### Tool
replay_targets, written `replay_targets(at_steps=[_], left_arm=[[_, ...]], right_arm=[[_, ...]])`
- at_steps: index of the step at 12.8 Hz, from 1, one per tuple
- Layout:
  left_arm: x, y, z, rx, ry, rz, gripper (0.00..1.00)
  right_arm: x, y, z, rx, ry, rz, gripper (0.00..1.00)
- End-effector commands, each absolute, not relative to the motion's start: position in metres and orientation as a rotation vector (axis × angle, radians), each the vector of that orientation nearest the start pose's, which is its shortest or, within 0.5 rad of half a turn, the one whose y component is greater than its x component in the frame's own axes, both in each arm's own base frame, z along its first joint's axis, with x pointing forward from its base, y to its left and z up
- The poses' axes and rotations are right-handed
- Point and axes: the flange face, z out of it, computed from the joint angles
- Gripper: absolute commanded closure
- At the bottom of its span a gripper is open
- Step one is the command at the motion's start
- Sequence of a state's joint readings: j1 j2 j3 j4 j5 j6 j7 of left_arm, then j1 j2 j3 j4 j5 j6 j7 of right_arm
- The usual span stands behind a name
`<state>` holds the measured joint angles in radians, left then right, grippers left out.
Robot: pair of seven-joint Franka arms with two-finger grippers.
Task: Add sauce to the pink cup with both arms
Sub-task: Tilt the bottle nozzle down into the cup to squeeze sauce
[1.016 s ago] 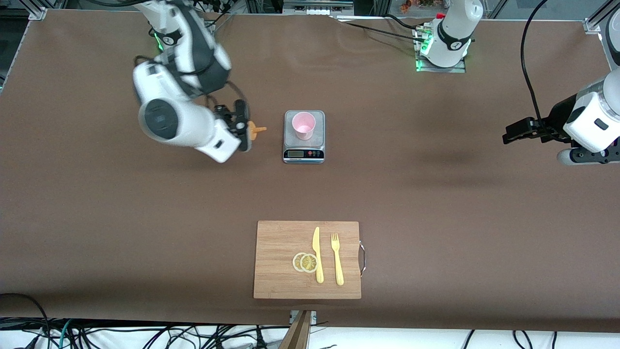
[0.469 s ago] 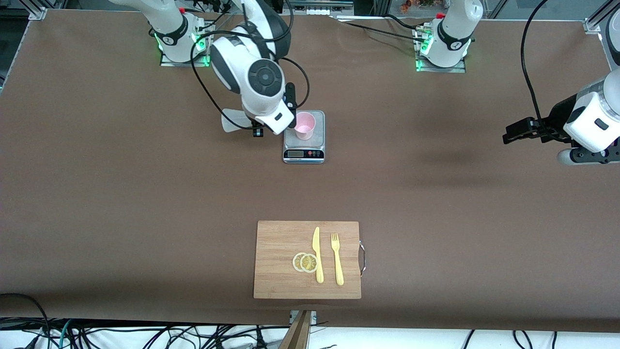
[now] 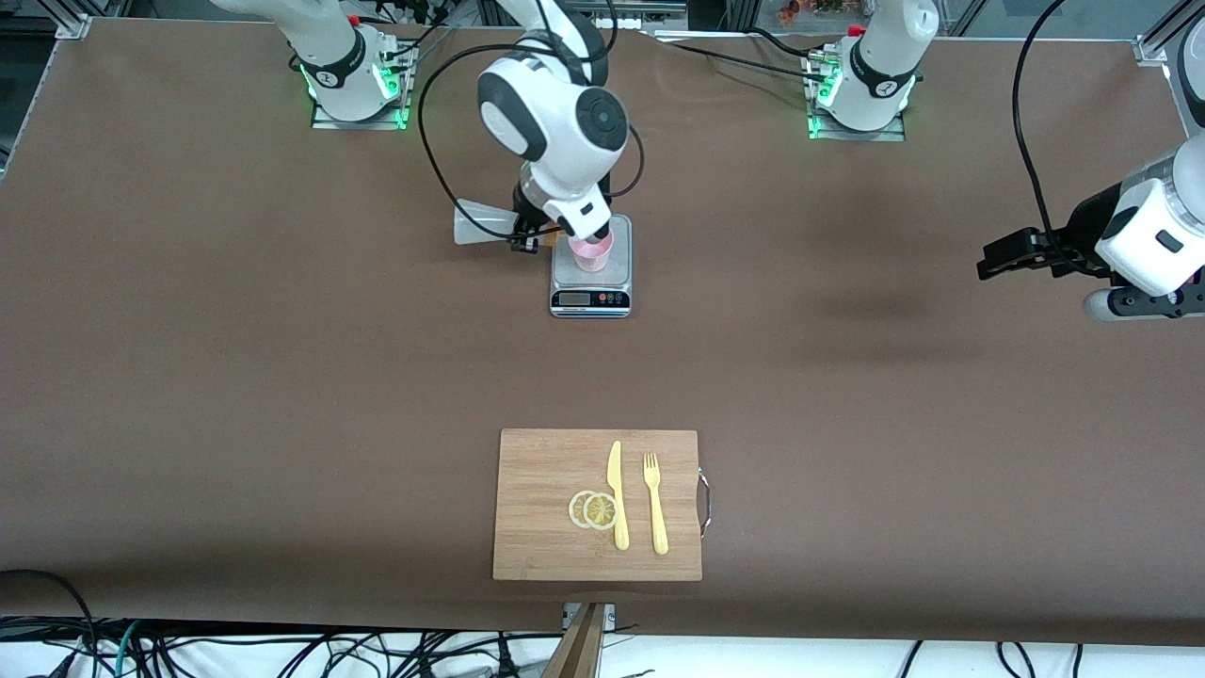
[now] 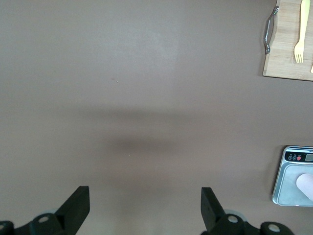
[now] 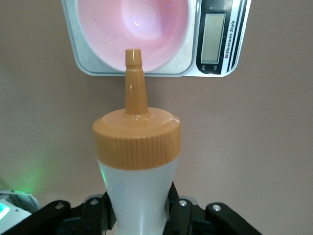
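The pink cup point(image 3: 594, 254) stands on a small scale point(image 3: 590, 280); my right arm's wrist hides part of it. My right gripper point(image 3: 527, 232) is shut on the sauce point(image 3: 482, 224), a whitish squeeze bottle held tipped on its side beside the cup. In the right wrist view the fingers point(image 5: 93, 211) clamp the sauce point(image 5: 138, 193), and its orange nozzle point(image 5: 134, 73) points over the rim of the pink cup point(image 5: 146, 24). No sauce shows in the cup. My left gripper point(image 3: 1000, 256) waits open over bare table at the left arm's end, with its fingertips point(image 4: 79, 203) wide apart.
A wooden cutting board point(image 3: 541, 461) lies nearer to the front camera than the scale. It carries a yellow knife point(image 3: 617, 494), a yellow fork point(image 3: 655, 504) and two lemon slices point(image 3: 593, 509). The scale's display point(image 5: 213, 38) faces the front camera.
My right arm has swung the sauce bottle from beside the scale to the cup, turning it so the nozzle points over the rim. The left arm has not moved.
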<state>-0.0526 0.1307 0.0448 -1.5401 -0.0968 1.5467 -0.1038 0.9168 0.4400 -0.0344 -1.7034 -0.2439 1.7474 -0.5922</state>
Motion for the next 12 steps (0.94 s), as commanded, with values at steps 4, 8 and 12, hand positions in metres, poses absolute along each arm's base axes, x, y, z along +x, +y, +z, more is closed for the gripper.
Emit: replay_targets(at_steps=[4, 8, 12], left_arm=[[0.589, -0.014, 0.567, -3.209, -0.122, 0.198, 0.00], [0.589, -0.014, 0.567, -3.209, -0.124, 0.197, 0.00], [0.589, -0.014, 0.567, -3.209, -0.124, 0.197, 0.00]], right_arm=[[0.377, 0.487, 0.316, -2.683, -2.402, 0.586, 0.80], [0.369, 0.490, 0.316, -2.696, -2.402, 0.597, 0.80], [0.369, 0.489, 0.316, -2.698, -2.408, 0.606, 0.88]])
